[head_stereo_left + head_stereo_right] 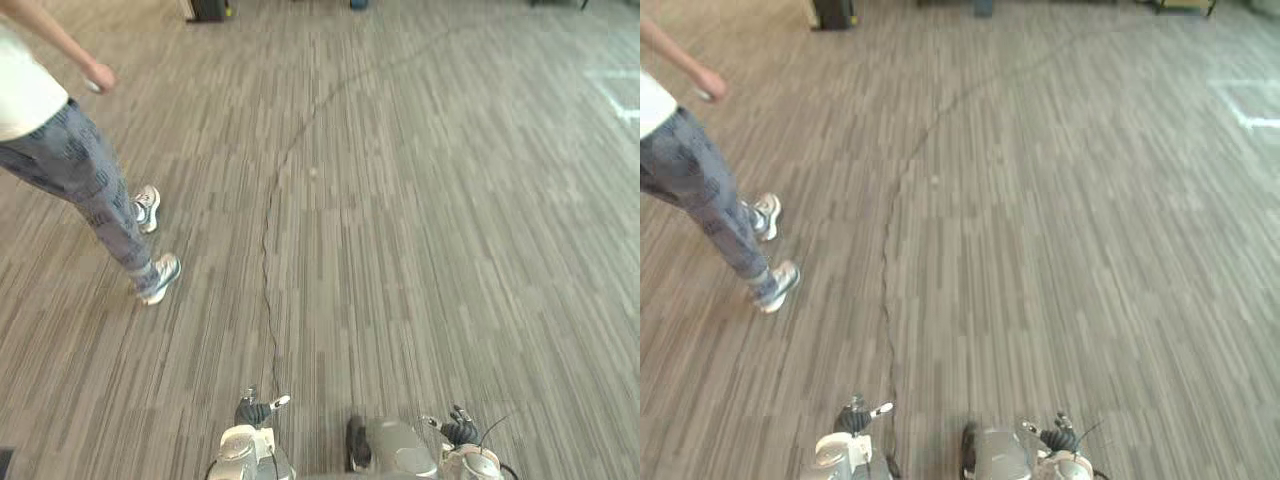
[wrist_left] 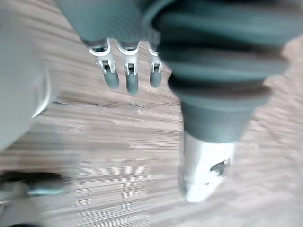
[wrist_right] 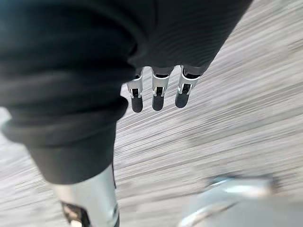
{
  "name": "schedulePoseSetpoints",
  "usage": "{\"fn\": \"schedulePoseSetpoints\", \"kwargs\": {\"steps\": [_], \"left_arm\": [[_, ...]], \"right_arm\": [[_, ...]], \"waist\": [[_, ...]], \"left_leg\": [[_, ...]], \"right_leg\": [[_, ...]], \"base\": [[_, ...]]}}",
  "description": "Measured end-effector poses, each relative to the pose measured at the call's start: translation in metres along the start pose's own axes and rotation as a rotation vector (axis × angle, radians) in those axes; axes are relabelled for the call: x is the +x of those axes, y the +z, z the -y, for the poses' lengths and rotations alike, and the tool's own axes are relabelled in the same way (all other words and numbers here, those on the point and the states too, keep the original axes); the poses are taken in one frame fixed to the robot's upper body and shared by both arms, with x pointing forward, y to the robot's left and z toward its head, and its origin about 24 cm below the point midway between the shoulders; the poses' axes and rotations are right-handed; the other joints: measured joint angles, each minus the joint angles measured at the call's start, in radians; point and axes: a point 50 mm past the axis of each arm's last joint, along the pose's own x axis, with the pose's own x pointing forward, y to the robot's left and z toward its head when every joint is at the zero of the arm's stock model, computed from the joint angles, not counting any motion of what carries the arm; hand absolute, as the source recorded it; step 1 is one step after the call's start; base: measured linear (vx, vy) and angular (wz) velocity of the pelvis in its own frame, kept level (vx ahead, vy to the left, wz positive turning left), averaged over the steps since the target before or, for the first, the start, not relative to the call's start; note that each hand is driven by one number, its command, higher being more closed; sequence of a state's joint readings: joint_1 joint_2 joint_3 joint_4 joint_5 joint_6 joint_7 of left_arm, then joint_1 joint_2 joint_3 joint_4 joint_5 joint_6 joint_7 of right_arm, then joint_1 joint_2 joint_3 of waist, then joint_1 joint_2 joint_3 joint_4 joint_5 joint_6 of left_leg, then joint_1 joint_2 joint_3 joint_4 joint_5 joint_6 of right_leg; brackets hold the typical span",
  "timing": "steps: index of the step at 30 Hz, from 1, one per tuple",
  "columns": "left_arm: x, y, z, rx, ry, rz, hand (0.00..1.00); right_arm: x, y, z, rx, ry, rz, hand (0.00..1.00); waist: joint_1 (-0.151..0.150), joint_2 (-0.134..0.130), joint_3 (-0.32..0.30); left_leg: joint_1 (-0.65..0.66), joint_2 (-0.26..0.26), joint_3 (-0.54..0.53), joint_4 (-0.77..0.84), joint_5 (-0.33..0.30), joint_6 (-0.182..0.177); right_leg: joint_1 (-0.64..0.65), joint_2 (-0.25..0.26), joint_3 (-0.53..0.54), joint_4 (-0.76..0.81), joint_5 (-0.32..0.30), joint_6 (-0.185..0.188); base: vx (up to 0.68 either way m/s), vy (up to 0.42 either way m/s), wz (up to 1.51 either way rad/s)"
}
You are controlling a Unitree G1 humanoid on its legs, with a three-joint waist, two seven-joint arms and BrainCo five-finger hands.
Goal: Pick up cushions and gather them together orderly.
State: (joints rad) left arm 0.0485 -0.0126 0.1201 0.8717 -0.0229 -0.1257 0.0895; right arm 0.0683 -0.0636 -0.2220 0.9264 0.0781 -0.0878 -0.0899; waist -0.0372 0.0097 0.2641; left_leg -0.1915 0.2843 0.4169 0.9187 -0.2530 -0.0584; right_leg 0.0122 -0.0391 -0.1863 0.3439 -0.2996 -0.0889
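Left hand (image 2: 131, 79) and right hand (image 3: 158, 93), both seemingly slack and empty, over striped floor (image 1: 420, 250); person (image 1: 78, 168) to the left.

Hanging low over the grey striped floor (image 1: 400, 200): left hand (image 1: 255, 412) and right hand (image 1: 458, 432), fingers straight and relaxed, both palms empty.

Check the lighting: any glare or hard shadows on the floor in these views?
Left and right eye views: even light on the floor, one pale glare patch far right, no hard shadow by the person's shoes. Left wrist view: the left hand has a bright sheen on its thumb. Right wrist view: the right hand is dark against the lit floor.
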Motion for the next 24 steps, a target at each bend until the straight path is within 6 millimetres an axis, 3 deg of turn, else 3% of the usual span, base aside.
{"fn": "schedulePoseSetpoints", "kwargs": {"steps": [1, 2, 3, 4, 5, 6, 7, 8, 9, 10, 11, 13, 14, 15, 17, 19, 20, 21, 22, 23, 24], "left_arm": [[0.000, 0.001, 0.000, -0.001, 0.000, 0.005, 0.00], [0.000, 0.001, 0.000, -0.002, -0.001, 0.011, 0.00], [0.000, 0.000, 0.001, -0.001, -0.002, 0.011, 0.00], [-0.001, -0.001, 0.000, -0.001, 0.001, 0.008, 0.00], [-0.001, -0.001, 0.000, 0.000, 0.002, 0.009, 0.00], [0.001, 0.003, -0.002, 0.027, 0.000, 0.023, 0.00], [0.001, 0.003, -0.003, 0.028, 0.000, 0.024, 0.00], [0.002, 0.005, -0.008, 0.056, 0.004, 0.026, 0.00], [0.003, 0.005, -0.011, 0.064, 0.009, 0.024, 0.00], [0.004, 0.006, -0.015, 0.084, 0.011, 0.025, 0.00], [0.006, 0.008, -0.017, 0.101, 0.010, 0.013, 0.00], [0.008, 0.007, -0.021, 0.120, 0.013, -0.002, 0.00], [0.006, -0.001, -0.023, 0.140, 0.014, -0.042, 0.00], [0.006, -0.004, -0.023, 0.148, 0.012, -0.055, 0.00], [0.004, -0.009, -0.021, 0.168, -0.003, -0.070, 0.00], [0.004, -0.010, -0.022, 0.170, -0.001, -0.072, 0.00], [0.004, -0.009, -0.022, 0.171, -0.002, -0.072, 0.00], [0.004, -0.009, -0.022, 0.170, -0.003, -0.071, 0.00], [0.004, -0.009, -0.022, 0.169, -0.004, -0.073, 0.00], [0.004, -0.011, -0.023, 0.169, -0.004, -0.079, 0.00], [0.003, -0.016, -0.016, 0.158, -0.018, -0.099, 0.00]], "right_arm": [[0.000, 0.000, -0.001, 0.002, 0.001, -0.002, 0.00], [0.001, -0.003, -0.002, 0.003, 0.000, -0.020, 0.00], [0.001, -0.004, -0.001, 0.005, -0.003, -0.028, 0.00], [0.002, -0.004, 0.001, -0.001, -0.011, -0.032, 0.00], [0.002, -0.005, 0.001, -0.003, -0.014, -0.039, 0.00], [0.002, -0.008, 0.003, -0.013, -0.020, -0.054, 0.00], [0.002, -0.009, 0.003, -0.013, -0.020, -0.057, 0.00], [0.000, -0.015, -0.005, -0.019, 0.001, -0.084, 0.00], [0.000, -0.017, -0.007, -0.026, 0.006, -0.085, 0.00], [-0.001, -0.019, -0.007, -0.034, 0.008, -0.090, 0.00], [-0.002, -0.021, -0.006, -0.033, 0.004, -0.097, 0.00], [0.000, -0.016, -0.009, -0.033, 0.015, -0.083, 0.00], [0.002, -0.008, -0.010, -0.041, 0.022, -0.055, 0.00], [0.003, -0.006, -0.010, -0.046, 0.024, -0.046, 0.00], [0.006, 0.006, -0.008, -0.083, 0.035, 0.005, 0.00], [0.006, 0.011, -0.010, -0.079, 0.041, 0.027, 0.00], [0.007, 0.015, -0.010, -0.081, 0.040, 0.040, 0.00], [0.008, 0.016, -0.009, -0.081, 0.038, 0.039, 0.00], [0.008, 0.015, -0.008, -0.083, 0.036, 0.034, 0.00], [0.006, 0.006, -0.004, -0.089, 0.028, 0.003, 0.00], [0.006, 0.006, 0.002, -0.089, 0.013, 0.003, 0.00]], "waist": [[0.004, -0.001, 0.001], [0.012, 0.000, 0.000], [0.014, 0.003, -0.002], [0.015, 0.015, -0.003], [0.018, 0.016, -0.002], [0.037, 0.004, -0.004], [0.038, 0.004, -0.006], [0.037, -0.035, -0.027], [0.033, -0.048, -0.037], [0.028, -0.069, -0.047], [0.026, -0.086, -0.048], [0.027, -0.098, -0.038], [0.015, -0.090, -0.030], [0.010, -0.085, -0.029], [0.000, -0.050, -0.013], [-0.006, -0.048, -0.013], [-0.019, -0.043, -0.010], [-0.026, -0.043, -0.009], [-0.027, -0.043, -0.009], [-0.032, -0.051, -0.008], [-0.040, -0.019, 0.000]], "left_leg": [[-0.012, -0.006, 0.010, -0.067, -0.003, 0.000], [-0.029, -0.053, 0.010, -0.316, 0.013, -0.017], [-0.027, -0.080, -0.006, -0.457, 0.048, -0.031], [-0.038, -0.110, -0.064, -0.689, 0.134, -0.047], [-0.042, -0.113, -0.085, -0.736, 0.164, -0.056], [-0.060, -0.133, -0.133, -0.731, 0.259, -0.035], [-0.061, -0.137, -0.133, -0.729, 0.261, -0.030], [-0.077, -0.182, -0.149, -0.680, 0.245, 0.033], [-0.096, -0.195, -0.155, -0.641, 0.226, 0.057], [-0.122, -0.214, -0.155, -0.547, 0.171, 0.099], [-0.094, -0.232, -0.126, -0.495, 0.103, 0.128], [-0.024, -0.245, -0.091, -0.500, 0.046, 0.139], [0.073, -0.244, -0.069, -0.524, 0.010, 0.145], [0.110, -0.243, -0.064, -0.543, 0.005, 0.146], [0.301, -0.216, -0.006, -0.678, 0.006, 0.145], [0.358, -0.200, 0.032, -0.724, 0.008, 0.138], [0.398, -0.193, 0.061, -0.765, 0.006, 0.107], [0.440, -0.192, 0.087, -0.812, 0.000, 0.073], [0.458, -0.193, 0.096, -0.824, -0.004, 0.061], [0.506, -0.210, 0.095, -0.848, -0.013, 0.029], [0.547, -0.197, 0.097, -0.865, -0.009, 0.002]], "right_leg": [[0.017, -0.009, 0.007, -0.006, 0.000, 0.006], [0.054, -0.037, 0.036, -0.020, -0.012, 0.042], [0.074, -0.051, 0.050, -0.031, -0.023, 0.059], [0.128, -0.063, 0.075, -0.074, -0.037, 0.086], [0.148, -0.068, 0.084, -0.091, -0.042, 0.094], [0.204, -0.086, 0.112, -0.144, -0.055, 0.119], [0.207, -0.087, 0.113, -0.145, -0.054, 0.119], [0.214, -0.127, 0.139, -0.151, -0.042, 0.115], [0.204, -0.141, 0.149, -0.130, -0.030, 0.113], [0.158, -0.172, 0.173, -0.024, -0.016, 0.128], [0.086, -0.206, 0.206, 0.194, 0.015, 0.175], [-0.039, -0.243, 0.222, 0.482, 0.108, 0.221], [-0.131, -0.266, 0.170, 0.669, 0.081, 0.192], [-0.151, -0.270, 0.144, 0.695, 0.066, 0.175], [-0.237, -0.234, -0.033, 0.626, -0.020, 0.117], [-0.311, -0.201, -0.100, 0.505, -0.030, 0.112], [-0.364, -0.177, -0.163, 0.348, 0.007, 0.107], [-0.403, -0.155, -0.217, 0.178, 0.091, 0.093], [-0.414, -0.146, -0.227, 0.112, 0.129, 0.089], [-0.414, -0.128, -0.238, -0.026, 0.270, 0.062], [-0.408, -0.104, -0.235, 0.013, 0.331, -0.032]], "base": [[0.56, 0.149, -0.61], [0.39, 0.137, -0.56], [0.59, 0.276, -0.71], [0.41, 0.210, -0.51], [0.66, 0.390, -0.66], [0.46, 0.284, -0.42], [0.70, 0.401, -0.41], [0.48, 0.240, -0.10], [0.60, 0.308, -0.11], [0.70, 0.365, -0.06], [0.68, 0.351, -0.13], [0.52, 0.218, -0.42], [0.50, 0.145, -0.57], [0.59, 0.137, -0.65], [0.47, 0.073, -0.60], [0.46, 0.007, -0.47], [0.57, -0.042, -0.48], [0.51, -0.056, -0.35], [0.58, -0.098, -0.28], [0.63, -0.120, -0.30], [0.61, -0.118, -0.34]]}}
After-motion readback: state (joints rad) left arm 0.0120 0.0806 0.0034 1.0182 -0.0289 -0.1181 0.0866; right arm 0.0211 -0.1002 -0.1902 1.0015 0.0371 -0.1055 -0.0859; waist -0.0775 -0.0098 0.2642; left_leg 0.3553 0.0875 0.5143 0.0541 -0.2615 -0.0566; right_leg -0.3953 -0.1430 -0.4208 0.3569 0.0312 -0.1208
